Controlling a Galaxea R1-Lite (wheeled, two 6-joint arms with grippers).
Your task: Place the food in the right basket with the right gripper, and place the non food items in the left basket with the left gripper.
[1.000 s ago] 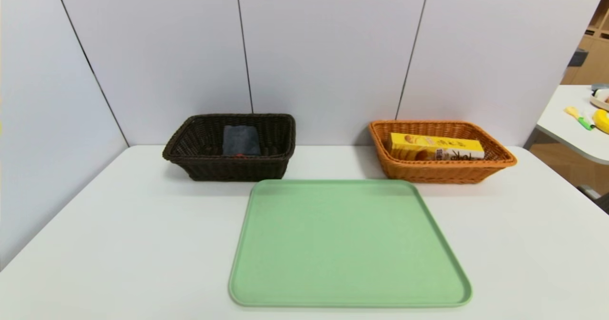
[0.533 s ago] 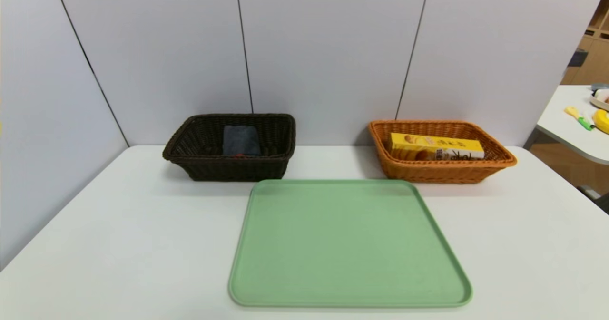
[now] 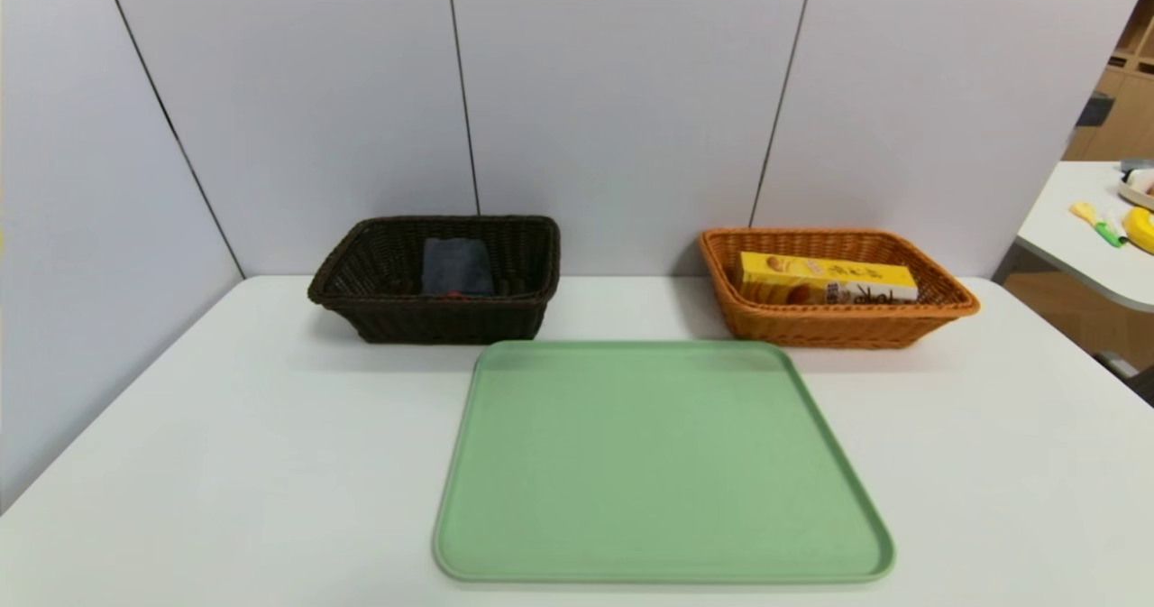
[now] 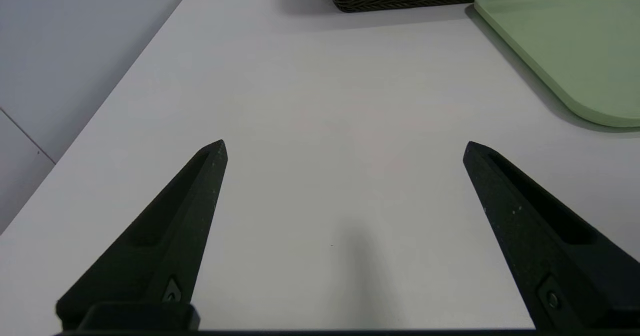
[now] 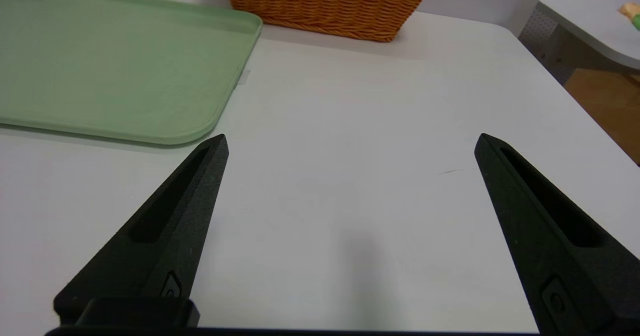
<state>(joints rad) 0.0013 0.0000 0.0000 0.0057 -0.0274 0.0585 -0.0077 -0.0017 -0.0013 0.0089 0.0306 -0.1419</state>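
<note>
Long yellow food carton (image 3: 825, 280): lies in the shallow orange wicker right basket (image 3: 942, 305). Grey-blue folded cloth (image 3: 457, 266): in the dark brown wicker left basket (image 3: 361, 273). Left gripper (image 4: 345, 149) and right gripper (image 5: 350, 144): fingers spread, empty, low above the white table (image 3: 225, 427). Sorting judged complete; best kept parked.

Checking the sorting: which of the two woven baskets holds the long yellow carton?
The shallow orange-tan wicker basket on the robot's right holds the yellow carton. The deeper dark brown wicker basket holds a folded grey-blue cloth instead.
</note>
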